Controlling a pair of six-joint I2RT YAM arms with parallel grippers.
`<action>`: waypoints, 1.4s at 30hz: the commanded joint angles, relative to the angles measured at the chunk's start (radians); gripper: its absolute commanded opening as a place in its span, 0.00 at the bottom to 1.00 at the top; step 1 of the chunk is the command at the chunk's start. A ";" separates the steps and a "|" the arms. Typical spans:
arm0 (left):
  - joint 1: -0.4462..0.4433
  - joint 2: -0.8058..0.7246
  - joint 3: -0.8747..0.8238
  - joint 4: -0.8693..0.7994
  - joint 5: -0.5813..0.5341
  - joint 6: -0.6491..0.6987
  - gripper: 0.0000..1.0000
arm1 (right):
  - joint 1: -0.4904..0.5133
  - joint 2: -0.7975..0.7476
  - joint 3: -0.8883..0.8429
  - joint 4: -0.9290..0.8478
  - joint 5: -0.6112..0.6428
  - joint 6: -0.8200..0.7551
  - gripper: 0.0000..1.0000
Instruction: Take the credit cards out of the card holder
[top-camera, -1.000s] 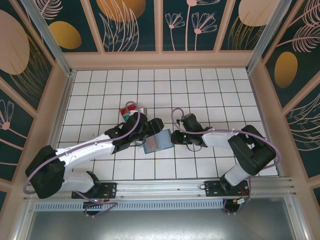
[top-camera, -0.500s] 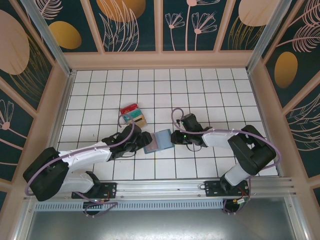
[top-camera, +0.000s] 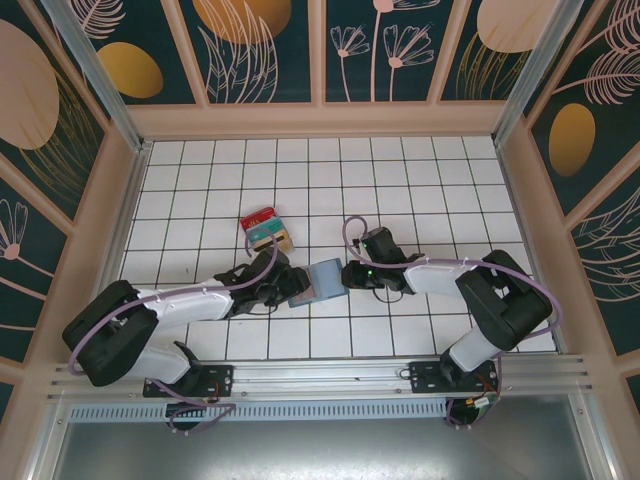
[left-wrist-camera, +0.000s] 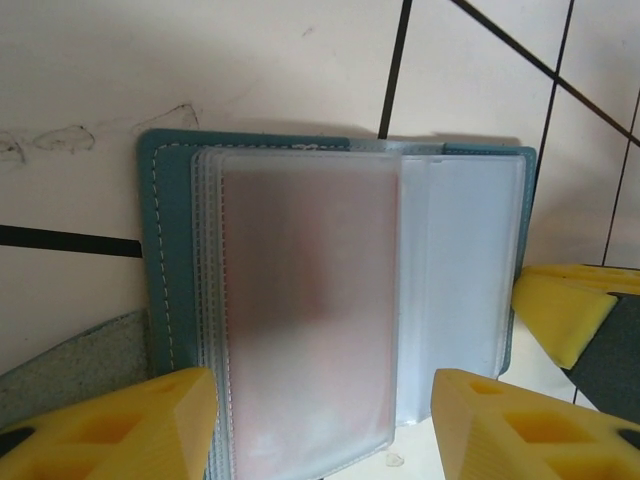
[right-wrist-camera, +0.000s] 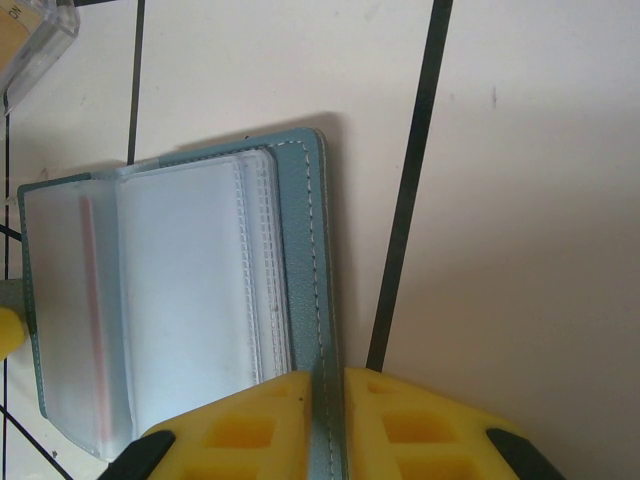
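My right end effector is clenched on the stitched cover edge of the card holder, which lies open on the worktop between the arms. My left end effector stands released, fingers either side of the frosted sleeve — something reddish shows inside it. Credit cards sit stacked nearby. My worry: closing here pinches sleeve and contents together, and pulling then drags the holder out of the right's thin grip — or tears the sleeve.

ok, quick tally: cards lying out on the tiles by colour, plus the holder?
red card: 1
teal card: 1
tan card: 1
card holder: 1
Total: 4
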 joint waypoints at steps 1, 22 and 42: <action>0.003 0.026 0.025 0.033 0.024 0.019 0.59 | 0.008 0.008 -0.004 -0.017 -0.032 0.012 0.17; -0.003 0.053 0.045 0.122 0.086 0.066 0.75 | 0.008 0.006 0.001 -0.028 -0.020 0.007 0.23; -0.003 0.023 0.103 -0.073 -0.042 0.086 0.65 | 0.008 0.019 0.010 -0.027 -0.024 0.008 0.25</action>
